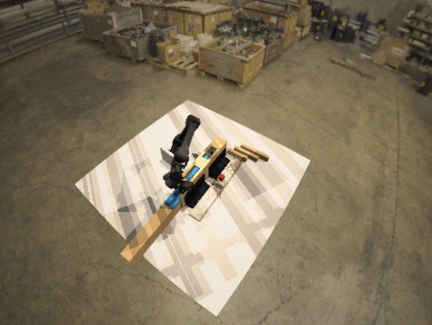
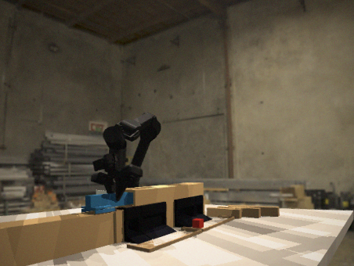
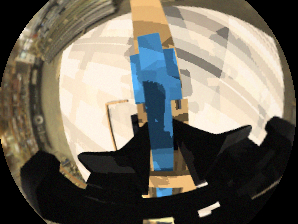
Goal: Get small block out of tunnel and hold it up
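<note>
The small red block [image 1: 222, 177] [image 2: 197, 223], most likely the one the task means, lies outside the tunnel [image 1: 220, 141] [image 2: 170, 207] [image 3: 172, 182], in the low-edged tray [image 1: 197, 217] [image 2: 146, 249] along its side, near the dark sloping panels [image 1: 196, 195] [image 2: 145, 221]. The blue cage handle [image 1: 172, 199] [image 2: 103, 201] [image 3: 160, 115] sticks out of the tunnel's end, over the long wooden beam [image 1: 153, 234] [image 2: 59, 236] [image 3: 147, 17]. The hand [image 1: 179, 190] [image 2: 115, 194] [image 3: 160, 123] is fairly narrow, its fingers close on either side of the blue part; whether they grip it cannot be told. Three loose rods [image 1: 255, 153] [image 2: 251, 212] lie beyond the tunnel's far end

If the block is indeed free, the cage needs no more work: the fingers should open enough to clear the blue part, rise straight up and cross above the tunnel wall. Over the tray, they would do best to come down squarely astride the block, low but clear of the tray's edge, close evenly, then lift vertically so that the block does not catch on the panels
</note>
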Robot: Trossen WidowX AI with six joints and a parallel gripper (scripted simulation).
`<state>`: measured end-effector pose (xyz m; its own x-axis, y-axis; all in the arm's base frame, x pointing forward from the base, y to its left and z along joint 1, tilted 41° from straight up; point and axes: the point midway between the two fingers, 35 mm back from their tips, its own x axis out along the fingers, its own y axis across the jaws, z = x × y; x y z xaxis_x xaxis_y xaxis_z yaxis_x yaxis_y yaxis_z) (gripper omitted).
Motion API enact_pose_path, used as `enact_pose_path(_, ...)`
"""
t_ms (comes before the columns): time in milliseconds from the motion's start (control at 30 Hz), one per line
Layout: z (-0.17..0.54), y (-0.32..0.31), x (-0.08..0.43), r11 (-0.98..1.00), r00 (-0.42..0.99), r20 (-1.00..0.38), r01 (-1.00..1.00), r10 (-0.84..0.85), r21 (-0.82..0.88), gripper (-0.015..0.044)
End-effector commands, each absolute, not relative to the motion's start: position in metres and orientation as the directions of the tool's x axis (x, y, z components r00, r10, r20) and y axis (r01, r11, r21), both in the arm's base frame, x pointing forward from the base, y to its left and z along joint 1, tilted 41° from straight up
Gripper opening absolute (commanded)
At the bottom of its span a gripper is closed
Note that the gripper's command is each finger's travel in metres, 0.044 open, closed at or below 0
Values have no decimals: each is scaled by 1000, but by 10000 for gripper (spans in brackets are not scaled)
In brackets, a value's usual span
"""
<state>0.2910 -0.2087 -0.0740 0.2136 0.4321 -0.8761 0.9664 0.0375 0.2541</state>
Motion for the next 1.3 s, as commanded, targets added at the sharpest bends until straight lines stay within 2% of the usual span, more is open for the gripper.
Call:
enact_pose_path(0,-77,-212,291,42,216,-881,966,422,257,158)
enact_pose_path(367,-47,-235,291,31,205,-846,967,491,253,440)
enact_pose_path(1267,-84,-220,295,30,206,-843,967,497,255,440)
